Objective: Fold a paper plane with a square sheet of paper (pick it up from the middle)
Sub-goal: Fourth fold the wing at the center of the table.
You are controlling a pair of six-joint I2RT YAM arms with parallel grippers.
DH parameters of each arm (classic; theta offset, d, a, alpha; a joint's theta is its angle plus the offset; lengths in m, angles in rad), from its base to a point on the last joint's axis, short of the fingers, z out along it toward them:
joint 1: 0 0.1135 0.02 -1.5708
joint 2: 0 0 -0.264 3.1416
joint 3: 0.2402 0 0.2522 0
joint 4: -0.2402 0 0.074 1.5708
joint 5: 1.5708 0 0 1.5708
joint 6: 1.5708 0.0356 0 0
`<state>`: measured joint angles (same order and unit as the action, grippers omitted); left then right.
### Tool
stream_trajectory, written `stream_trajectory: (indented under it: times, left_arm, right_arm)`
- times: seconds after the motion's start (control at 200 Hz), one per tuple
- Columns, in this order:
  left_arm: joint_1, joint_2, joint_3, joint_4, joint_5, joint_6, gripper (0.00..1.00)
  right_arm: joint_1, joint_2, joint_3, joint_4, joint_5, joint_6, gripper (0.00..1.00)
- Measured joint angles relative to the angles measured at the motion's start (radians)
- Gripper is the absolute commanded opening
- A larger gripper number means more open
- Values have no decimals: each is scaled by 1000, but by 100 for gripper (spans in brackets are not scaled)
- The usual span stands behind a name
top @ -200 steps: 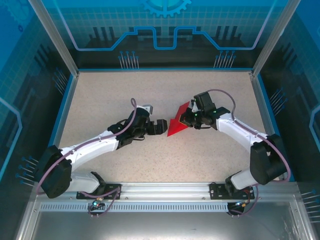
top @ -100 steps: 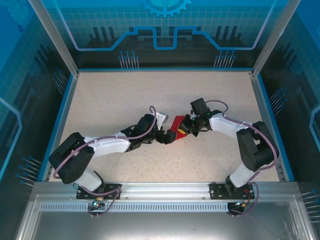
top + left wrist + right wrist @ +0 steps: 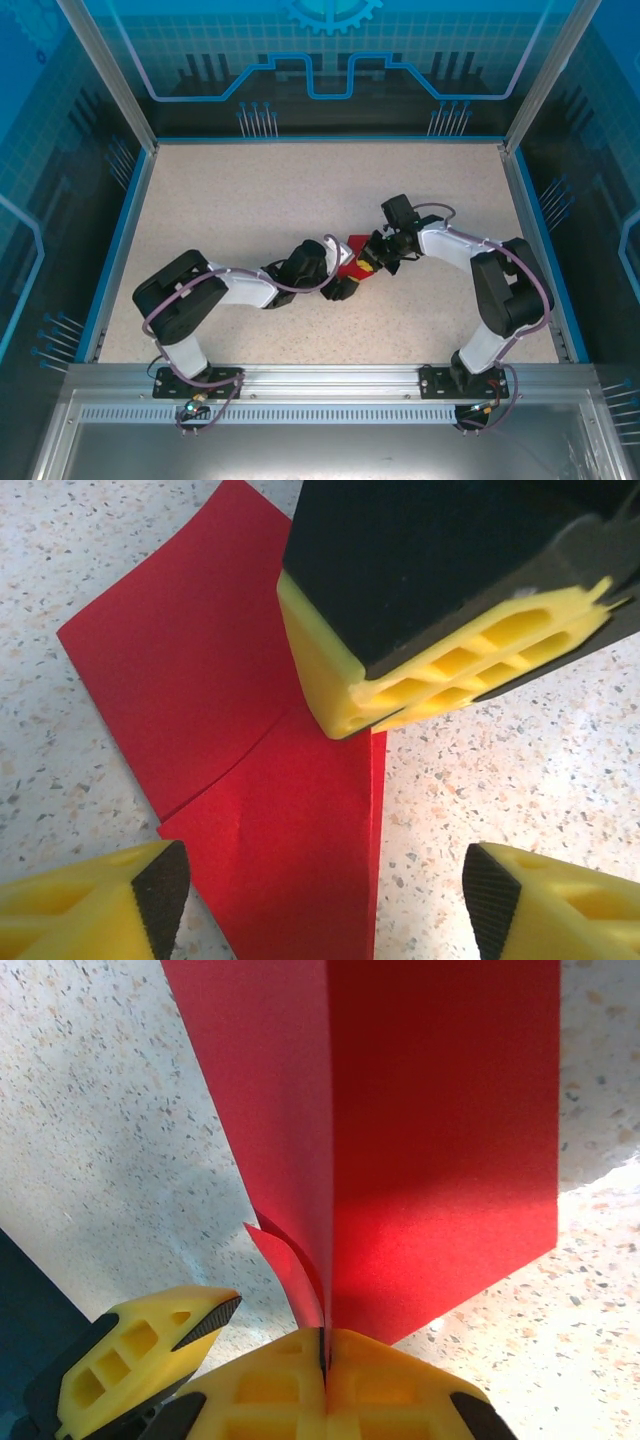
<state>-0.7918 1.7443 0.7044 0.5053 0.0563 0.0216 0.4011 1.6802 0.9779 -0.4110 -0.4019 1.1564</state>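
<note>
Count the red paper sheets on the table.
1. The square sheet of paper, folded, sits mid-table, its edge pinched by the right tool, with the left tool open above it. Folds might hide another.

thin bright red paper sheet (image 3: 220,680): 1; yellow-and-black two-finger grippers: 2, left gripper (image 3: 325,885), right gripper (image 3: 323,1345); white-and-black robot arms: 2, left arm (image 3: 240,290), right arm (image 3: 455,245); speckled beige tabletop (image 3: 230,200): 1

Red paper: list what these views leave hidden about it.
Top view: most of the paper is covered by the left gripper and right gripper; its folds are too small to read.
Left wrist: the paper's near end is cut off by the bottom edge; the right gripper covers part of it.
Right wrist: the far end runs off the top edge.
</note>
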Motion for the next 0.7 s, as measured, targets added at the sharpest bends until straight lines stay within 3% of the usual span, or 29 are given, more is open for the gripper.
stream_trajectory:
  times: [0.455, 0.7]
  left_arm:
    - [0, 57, 0, 43, -23, 87, 47]
    - [0, 58, 11, 38, -21, 89, 49]
  right_arm:
    - [-7, 14, 37, -47, -27, 4, 7]
    - [-9, 28, 45, -72, -28, 3, 9]
